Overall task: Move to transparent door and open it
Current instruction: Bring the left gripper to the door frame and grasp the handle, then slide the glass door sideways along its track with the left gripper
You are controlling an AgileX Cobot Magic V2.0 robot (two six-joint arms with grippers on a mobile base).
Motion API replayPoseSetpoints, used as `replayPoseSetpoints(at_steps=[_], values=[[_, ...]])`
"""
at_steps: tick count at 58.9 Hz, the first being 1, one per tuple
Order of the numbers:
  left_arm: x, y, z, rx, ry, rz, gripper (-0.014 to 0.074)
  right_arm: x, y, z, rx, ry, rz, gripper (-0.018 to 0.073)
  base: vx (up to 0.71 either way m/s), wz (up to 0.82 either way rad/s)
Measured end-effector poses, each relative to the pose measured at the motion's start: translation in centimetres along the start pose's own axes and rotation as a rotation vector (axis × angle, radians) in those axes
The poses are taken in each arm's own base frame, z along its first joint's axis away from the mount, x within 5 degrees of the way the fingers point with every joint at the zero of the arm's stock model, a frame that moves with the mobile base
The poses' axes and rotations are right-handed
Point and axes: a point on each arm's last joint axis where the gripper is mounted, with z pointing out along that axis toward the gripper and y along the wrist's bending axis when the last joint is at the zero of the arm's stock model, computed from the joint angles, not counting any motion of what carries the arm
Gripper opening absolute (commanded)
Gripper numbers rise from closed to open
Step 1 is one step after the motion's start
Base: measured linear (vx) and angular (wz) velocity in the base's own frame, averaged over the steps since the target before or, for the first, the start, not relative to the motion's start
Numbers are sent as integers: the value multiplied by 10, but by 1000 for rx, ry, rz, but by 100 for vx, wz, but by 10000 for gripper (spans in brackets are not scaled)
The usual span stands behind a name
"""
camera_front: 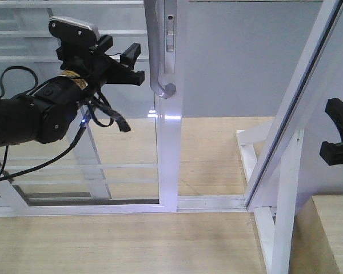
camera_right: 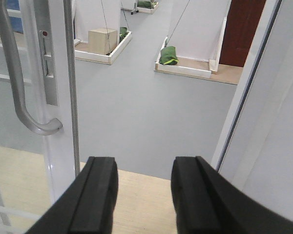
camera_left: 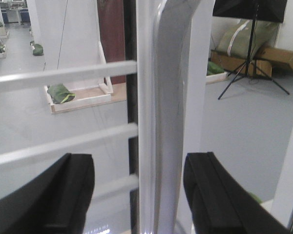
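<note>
Left tool (camera_front: 135,64), jaws apart, faces handle (camera_front: 154,51) of door (camera_front: 169,148), no grip yet; right tool (camera_right: 142,168) apart, idle; sliding remains.

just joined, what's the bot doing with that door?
The left gripper, open, is lined up on the silver handle of the transparent door. In the wrist view the handle sits between its fingers, not yet clamped. The right gripper hangs open, facing the gap beside the door.
</note>
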Motion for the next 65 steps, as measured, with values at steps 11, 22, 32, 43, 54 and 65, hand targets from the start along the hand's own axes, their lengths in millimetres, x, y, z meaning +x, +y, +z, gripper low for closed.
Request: replayPoseSetpoints(at_steps=[11,22,32,43,54,65], values=[[0,-7,34,30,-16,10,525,0,0,0,0,1,0,344,0,0],[9,-8,65,32,-15,13,524,0,0,0,0,1,0,344,0,0],[18,-8,86,31,4,37,509,0,0,0,0,1,0,344,0,0],[23,-8,93,30,25,45,428,0,0,0,0,1,0,344,0,0],[22,-7,92,28,46,47,377,2,0,0,2,27,0,344,0,0],[15,-2,88,12,108,33,381,5,0,0,4,50,0,344,0,0]])
